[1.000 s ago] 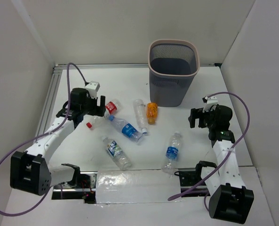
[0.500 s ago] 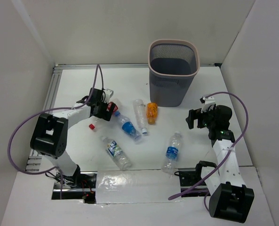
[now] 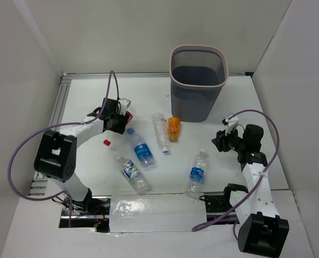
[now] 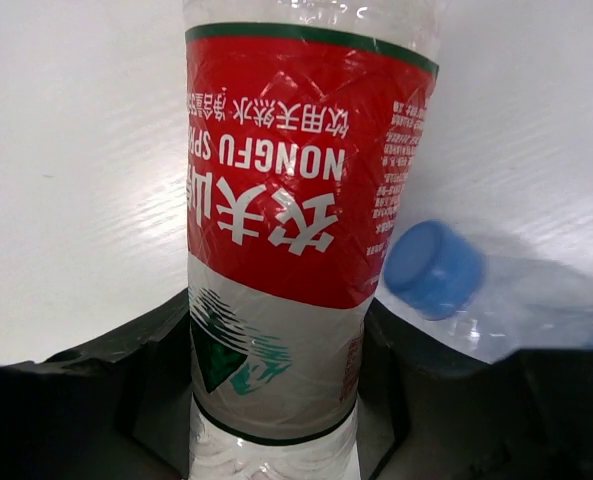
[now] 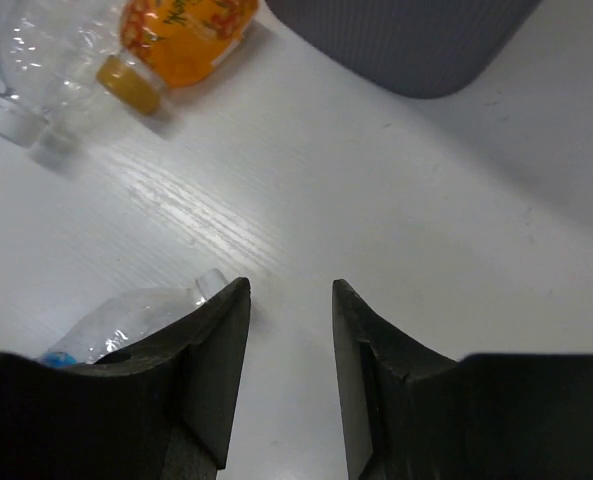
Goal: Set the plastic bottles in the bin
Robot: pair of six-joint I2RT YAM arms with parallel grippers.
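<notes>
My left gripper [image 3: 119, 120] is shut on the red-labelled bottle [image 4: 286, 200], which fills the gap between its jaws; the bottle's red end [image 3: 128, 116] shows beside the gripper. A blue-capped bottle [image 3: 142, 150] lies just right of it, with its cap [image 4: 433, 268] close by. Two more blue-labelled bottles [image 3: 133, 173] [image 3: 197, 171] lie nearer the front. A plain clear bottle [image 3: 160, 130] and a short orange bottle [image 3: 174, 128] lie in front of the grey mesh bin [image 3: 194, 102]. My right gripper [image 3: 219, 141] [image 5: 291, 300] hangs open and empty above the bare table.
The red-labelled bottle's red cap [image 3: 107, 142] shows under the left arm. White walls close in the table on three sides, and a metal rail [image 3: 57, 115] runs along the left edge. Purple cables loop off both arms.
The left arm swung in and its jaws closed on the red-labelled bottle. The blue-capped bottle beside it turned and slid slightly. The right jaws narrowed and that gripper dipped a little.
</notes>
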